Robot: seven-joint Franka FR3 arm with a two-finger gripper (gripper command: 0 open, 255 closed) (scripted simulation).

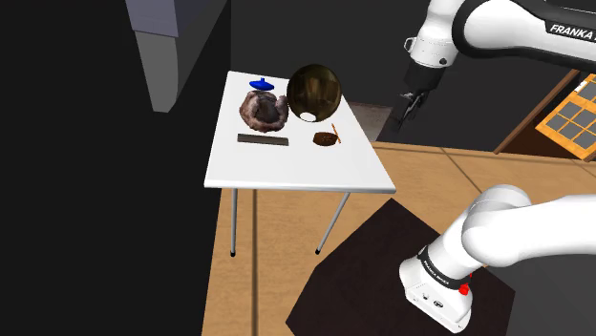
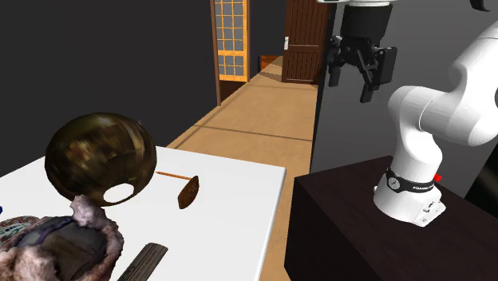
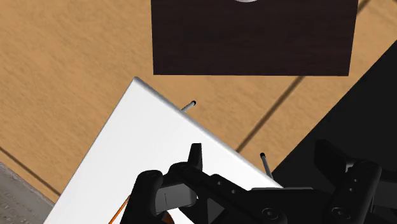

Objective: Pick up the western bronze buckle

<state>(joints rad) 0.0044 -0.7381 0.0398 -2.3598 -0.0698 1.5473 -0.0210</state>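
Task is sitting at its start. The tool [image 1: 399, 116] is hanging high, out past the worktop [image 1: 287, 170] edge at the shoulder view's right, well apart from everything on it. In the wrist view its two fingers [image 3: 195, 156] are standing wide apart and gripping nothing. I am taking the buckle [image 1: 326, 139] to be the small brown piece with a thin orange pin. It is lying untouched on the worktop near that right edge, just beside the large bronze-brown sphere [image 1: 314, 92]. By my reading, approach, descent, closing and lift are all remaining. Counting on the worktop: one buckle, one sphere, one mauve-brown lump [image 1: 263, 112], one small blue piece [image 1: 262, 84], one dark flat strip [image 1: 264, 141]. Five things, one tool.
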